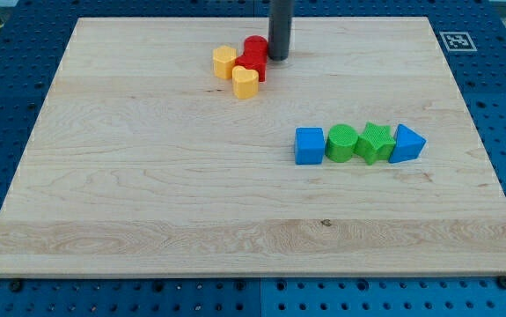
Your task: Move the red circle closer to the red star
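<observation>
A pale wooden worktop [147, 194] lies on a blue pegboard base. Toward twelve o'clock on it sits a tight cluster: the red circle [255, 46], the red star [252, 65] touching it at its six o'clock, a yellow hexagon-like block [225, 62] and a yellow heart-like block [245, 82]. The tool is a bare rod that cannot grasp; its tip [278, 58] rests just at the circle's three o'clock, apparently placed to nudge it. Since both reds already touch, little seems left. A row of blue square [309, 146], green circle [341, 143], green star [375, 143] and blue triangle [407, 143] lies well apart.
</observation>
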{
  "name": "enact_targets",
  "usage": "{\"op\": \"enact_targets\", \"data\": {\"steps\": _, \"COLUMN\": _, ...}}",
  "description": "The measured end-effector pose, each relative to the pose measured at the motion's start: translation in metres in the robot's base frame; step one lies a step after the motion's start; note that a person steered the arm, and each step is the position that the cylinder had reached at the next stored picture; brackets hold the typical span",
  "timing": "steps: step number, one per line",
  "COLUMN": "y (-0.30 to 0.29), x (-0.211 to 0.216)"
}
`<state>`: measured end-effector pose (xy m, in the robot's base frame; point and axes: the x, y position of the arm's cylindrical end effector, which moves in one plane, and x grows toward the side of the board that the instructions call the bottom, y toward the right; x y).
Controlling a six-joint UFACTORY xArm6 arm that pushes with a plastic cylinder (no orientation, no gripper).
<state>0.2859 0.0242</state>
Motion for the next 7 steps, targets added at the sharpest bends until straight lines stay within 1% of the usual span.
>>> {"op": "enact_targets", "data": {"steps": 1, "y": -0.008, "x": 0.0}}
{"op": "enact_targets", "data": {"steps": 2, "y": -0.008, "x": -0.024}}
{"op": "enact_targets", "data": {"steps": 3, "y": -0.014, "x": -0.063}}
{"op": "enact_targets", "data": {"steps": 4, "y": -0.042, "x": -0.068}}
{"op": "enact_targets", "data": {"steps": 5, "y": -0.054, "x": -0.053}}
{"op": "enact_targets", "data": {"steps": 7, "y": -0.054, "x": -0.033}}
